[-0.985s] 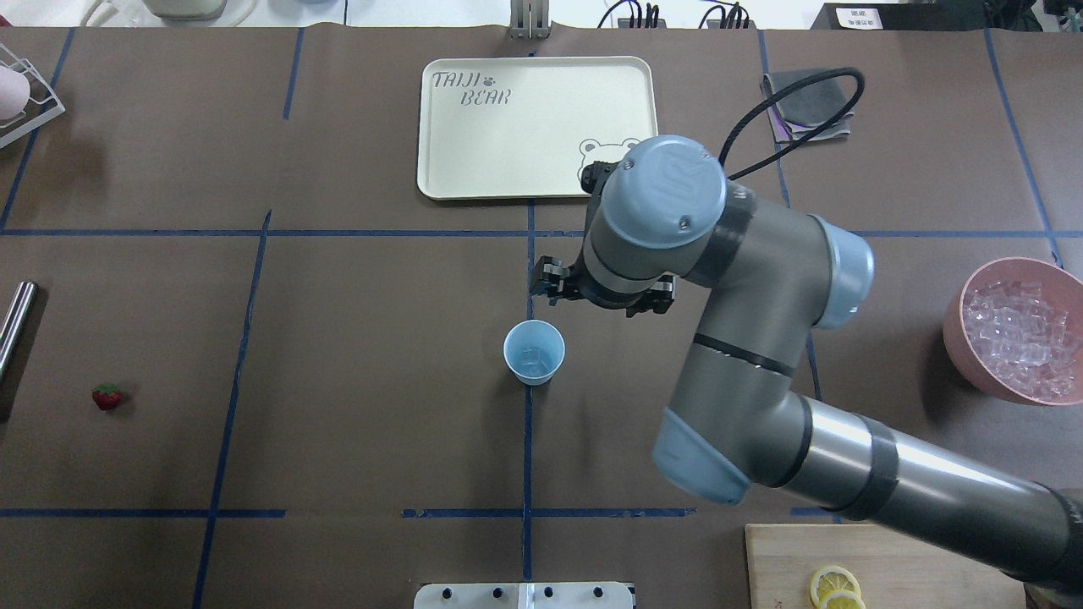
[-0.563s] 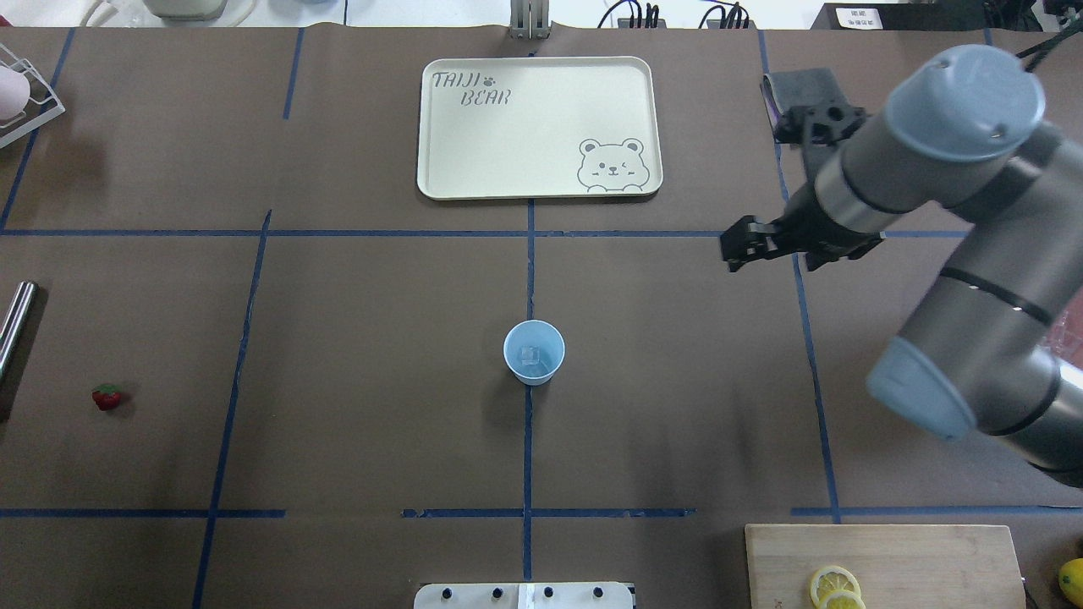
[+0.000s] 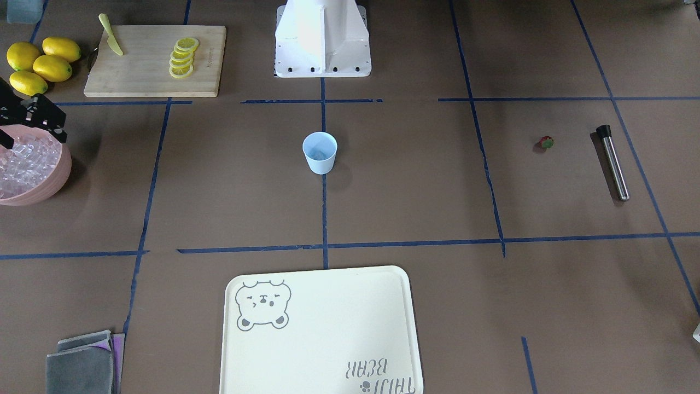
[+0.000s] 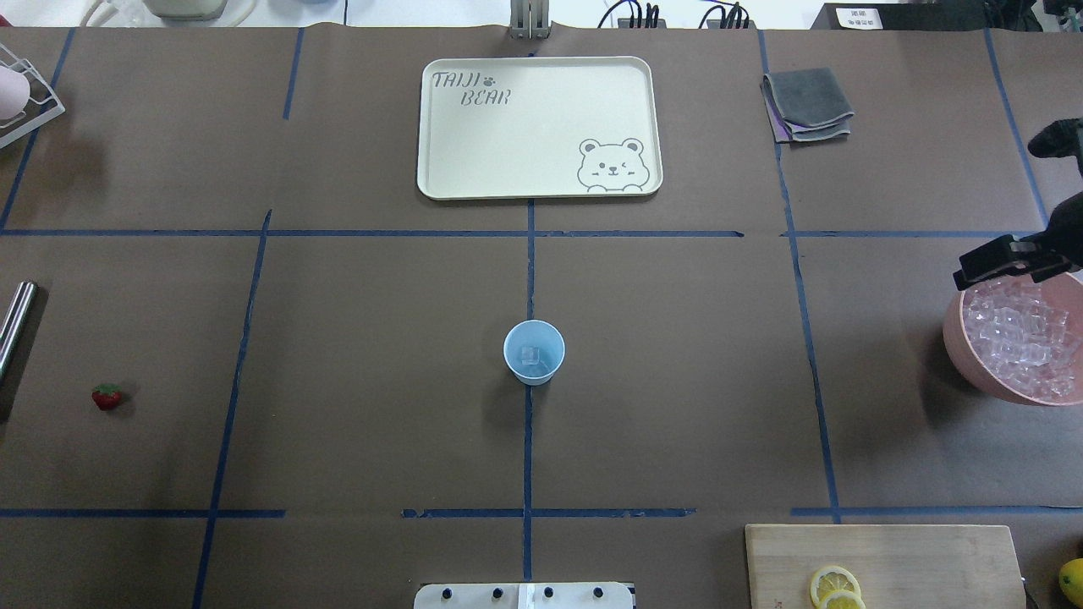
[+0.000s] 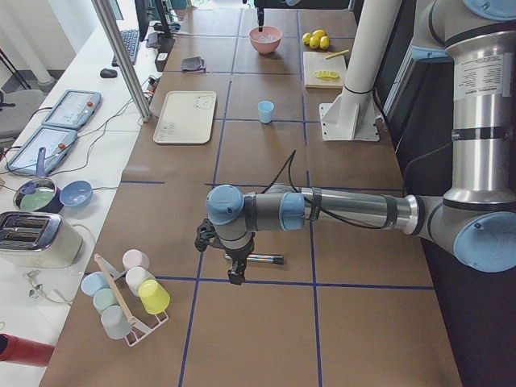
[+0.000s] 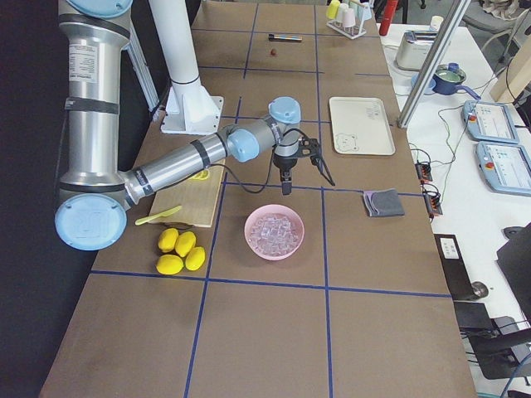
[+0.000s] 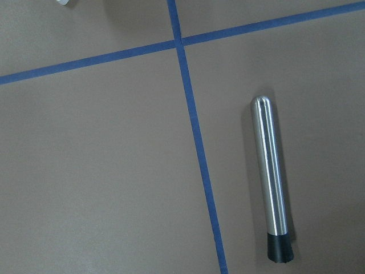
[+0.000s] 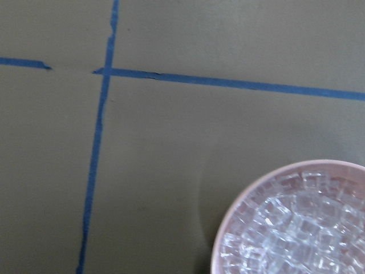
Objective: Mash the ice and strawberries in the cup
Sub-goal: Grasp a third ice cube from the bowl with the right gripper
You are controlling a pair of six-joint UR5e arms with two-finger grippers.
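Step in hand: another cube is judged to be fetched from the pink bowl (image 4: 952,338) for the cup (image 4: 508,351).
Right end effector (image 3: 34,137): it is held over the bowl's rim on the side towards the tray, fingers spread wide, and nothing is seen between them.
Ice (image 4: 1019,338): most is heaped in the bowl at the robot's right; one cube (image 4: 530,354) lies inside the cup.
Cup: it stands upright at the middle of the desk (image 4: 677,381), well apart from the bowl.
Strawberry (image 4: 107,396): it lies on the desk far to the robot's left, near the steel rod (image 7: 271,177).
Left end effector (image 5: 232,274): it hangs above the rod; it is wide open.
Approach: a cube on top of the heap should be straddled squarely, the fingers being lowered straight down.
Grip: the fingers should be closed gently, since glassy cubes are likely to squirt out.
Delivery: the cube should be released low over the cup's mouth, as so light a cup could be tipped.
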